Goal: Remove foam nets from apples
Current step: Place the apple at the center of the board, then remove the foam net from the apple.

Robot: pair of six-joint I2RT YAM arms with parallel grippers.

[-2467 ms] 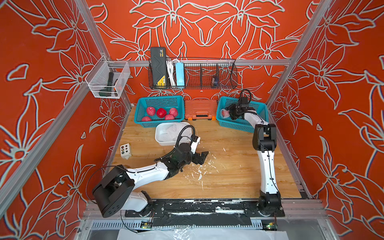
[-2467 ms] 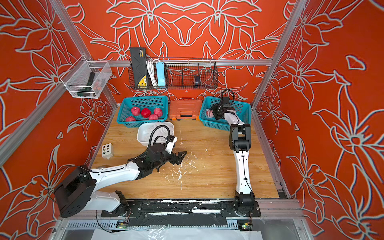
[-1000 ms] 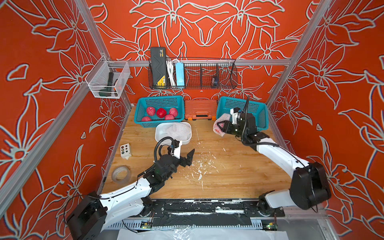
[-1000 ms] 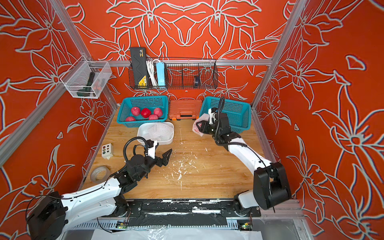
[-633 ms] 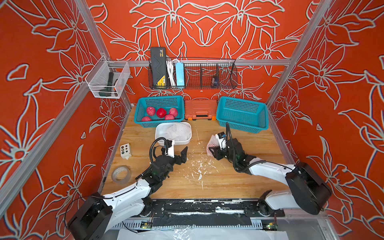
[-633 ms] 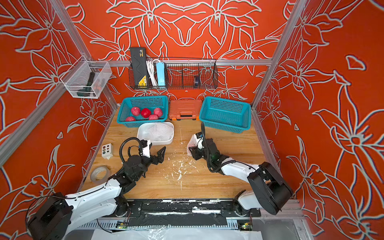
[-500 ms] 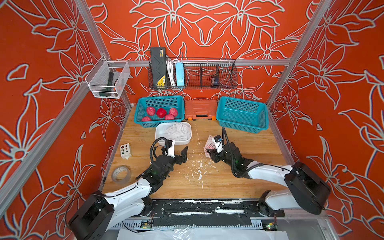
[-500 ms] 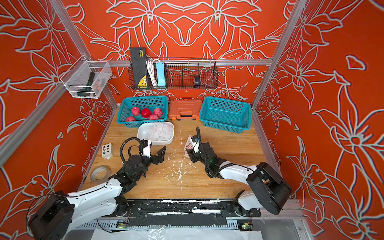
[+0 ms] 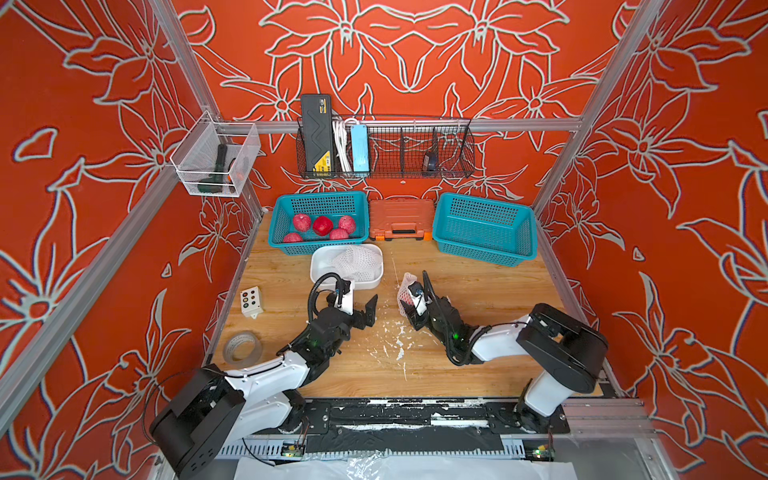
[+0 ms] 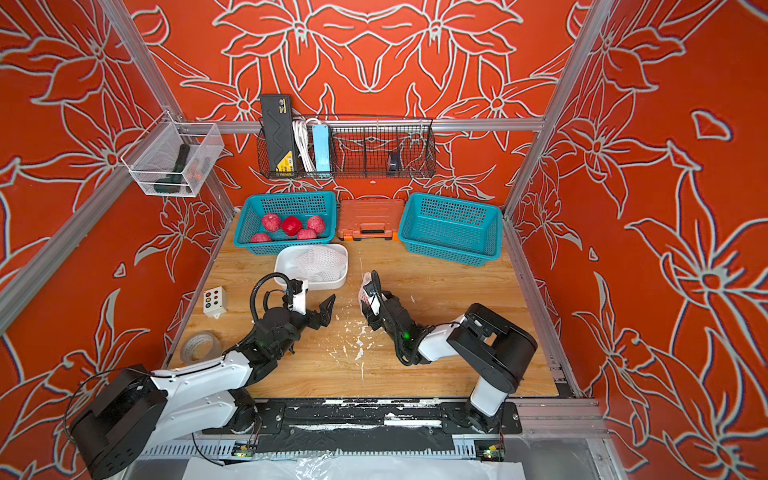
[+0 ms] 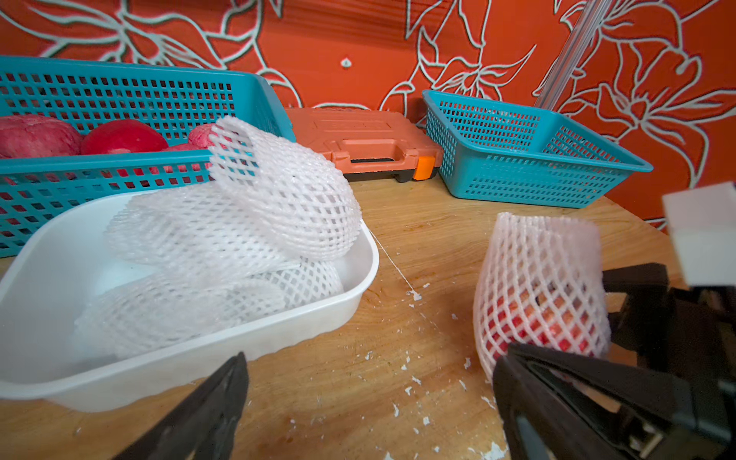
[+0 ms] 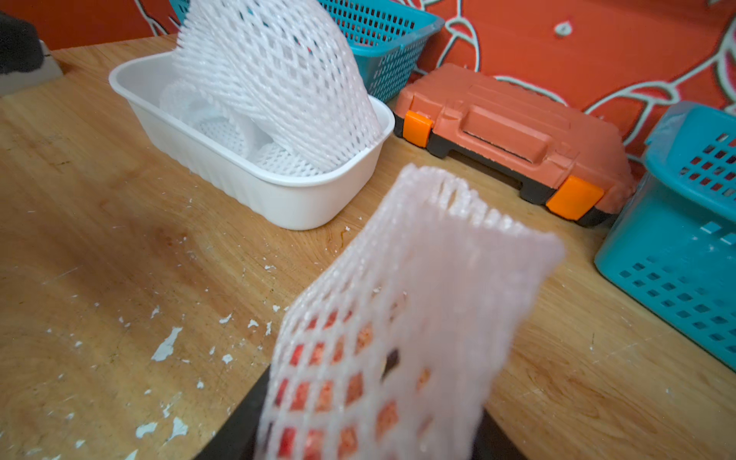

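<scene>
Grip on the last wrapped fruit, mid-bench
We see our right gripper clamped on the netted apple, and our left gripper spread wide just beside it. Behind them, loose foam nets lie in the white tray, and bare apples sit in the back-left basket.

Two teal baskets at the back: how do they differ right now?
Left basket holds five bare apples; right basket is empty. Left basket sits square to the back wall; right basket sits skewed. Shared: same teal lattice plastic, flanking the orange case.
</scene>
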